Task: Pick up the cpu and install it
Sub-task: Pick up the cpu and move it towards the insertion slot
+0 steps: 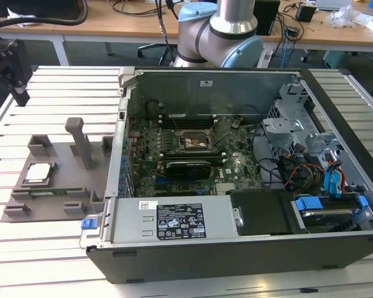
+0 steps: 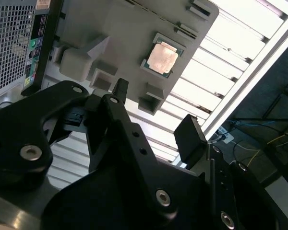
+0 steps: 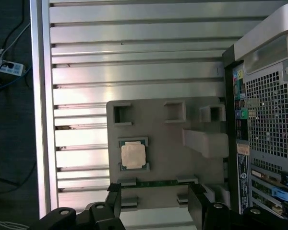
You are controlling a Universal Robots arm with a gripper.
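**Jaws wide and empty, cpu in its tray**

Jaws of the gripper [image 3: 156, 191] stand wide apart with nothing between them. It hangs over the far left of the slatted table [image 1: 62, 81], apart from the cpu [image 3: 133, 155]. The cpu lies flat, metal plate up, in a shallow pocket of the grey tray [image 3: 158, 139], on the exterior view's left, just beside the open computer case [image 1: 236, 248].

The main risk, as I judge it, is the grip. The cpu is thin and sits low in its pocket, so little edge is left to catch. A finger landing on the pocket's rim could tip the cpu or skid across its plate. The upright post [image 1: 81, 143] on the tray stands near enough to snag a careless approach. A tilted or loosely held cpu could also harm the socket [image 1: 196, 139] deep inside the case.
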